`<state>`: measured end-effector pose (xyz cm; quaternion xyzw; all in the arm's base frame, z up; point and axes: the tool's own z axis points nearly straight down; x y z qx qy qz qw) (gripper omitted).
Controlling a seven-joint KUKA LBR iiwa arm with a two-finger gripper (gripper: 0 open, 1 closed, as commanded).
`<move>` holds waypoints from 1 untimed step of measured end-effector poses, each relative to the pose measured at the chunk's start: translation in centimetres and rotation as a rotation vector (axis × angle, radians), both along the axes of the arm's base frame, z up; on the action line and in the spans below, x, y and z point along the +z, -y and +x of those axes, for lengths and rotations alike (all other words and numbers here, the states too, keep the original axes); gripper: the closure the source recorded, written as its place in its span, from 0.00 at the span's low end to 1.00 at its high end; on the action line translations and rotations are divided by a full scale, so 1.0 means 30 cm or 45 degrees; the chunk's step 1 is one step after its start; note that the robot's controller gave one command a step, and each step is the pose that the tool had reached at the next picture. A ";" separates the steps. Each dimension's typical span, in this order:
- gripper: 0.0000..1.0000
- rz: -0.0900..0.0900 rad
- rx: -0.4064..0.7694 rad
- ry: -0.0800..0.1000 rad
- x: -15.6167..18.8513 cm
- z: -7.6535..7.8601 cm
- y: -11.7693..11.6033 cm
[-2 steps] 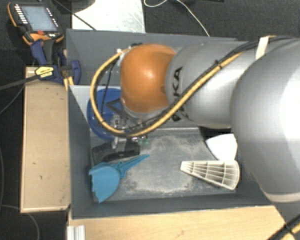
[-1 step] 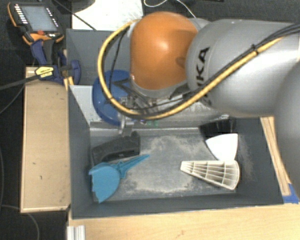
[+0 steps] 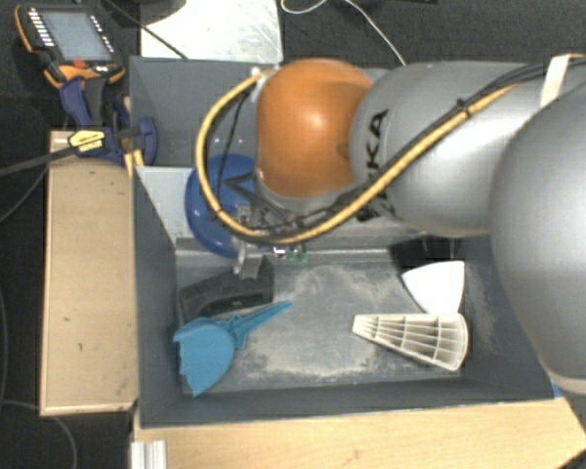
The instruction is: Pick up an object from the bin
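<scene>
- The black flat block (image 3: 225,291) lies at 8 o'clock in the bin (image 3: 322,350), just under the gripper (image 3: 254,260).
- It looks stiff and fairly light, and is probably best taken across its narrow sides.
- I cannot tell whether the gripper is open or closed.
- One blue scoop-like thing (image 3: 207,348) touches the block at 6 o'clock.
- One blue round thing (image 3: 207,218) lies at 12 o'clock.
- One white ribbed fan (image 3: 415,338) and one white wedge (image 3: 437,283) lie at 3 o'clock.

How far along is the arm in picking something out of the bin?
Done: the gripper sits low in the bin, at the black block on the left. In hand: a grip on it cannot be confirmed. Left: lifting; the block, blue funnel and white ribbed fan all lie on the floor.
</scene>
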<state>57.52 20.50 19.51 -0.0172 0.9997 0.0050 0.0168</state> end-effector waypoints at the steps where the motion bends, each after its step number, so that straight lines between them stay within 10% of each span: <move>1: 1.00 0.005 -0.285 -0.028 -0.283 0.017 -0.164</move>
